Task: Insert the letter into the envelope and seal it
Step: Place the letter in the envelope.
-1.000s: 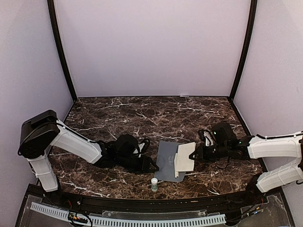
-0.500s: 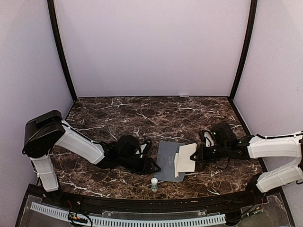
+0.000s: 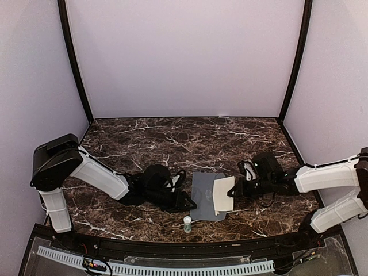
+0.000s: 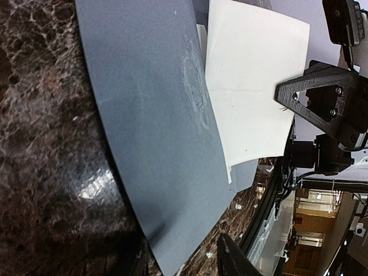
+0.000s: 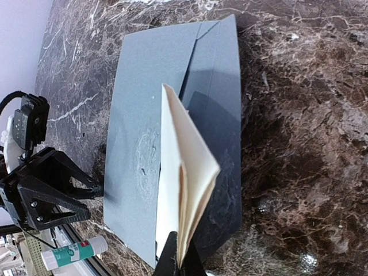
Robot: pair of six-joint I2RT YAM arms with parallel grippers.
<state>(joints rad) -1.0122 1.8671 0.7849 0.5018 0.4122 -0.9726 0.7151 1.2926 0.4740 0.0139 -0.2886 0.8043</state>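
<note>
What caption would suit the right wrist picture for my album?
Right end effector pinches a folded cream letter over the grey envelope on the marble table.

The table point(image 3: 172, 138) has a dark brown, marble-patterned top run through with white veins, and its polish throws back small spots of light. Pale walls close it in at the back and on both sides, and a black rim runs along its curved near edge. A slate-grey envelope point(image 3: 201, 192) lies flat on it, near the front and about midway across, with a crinkled patch in the middle of its upper face. A small glue stick point(image 3: 187, 224) with a white cap and a green label sits just in front of the envelope, close to the near edge but apart from it.
</note>
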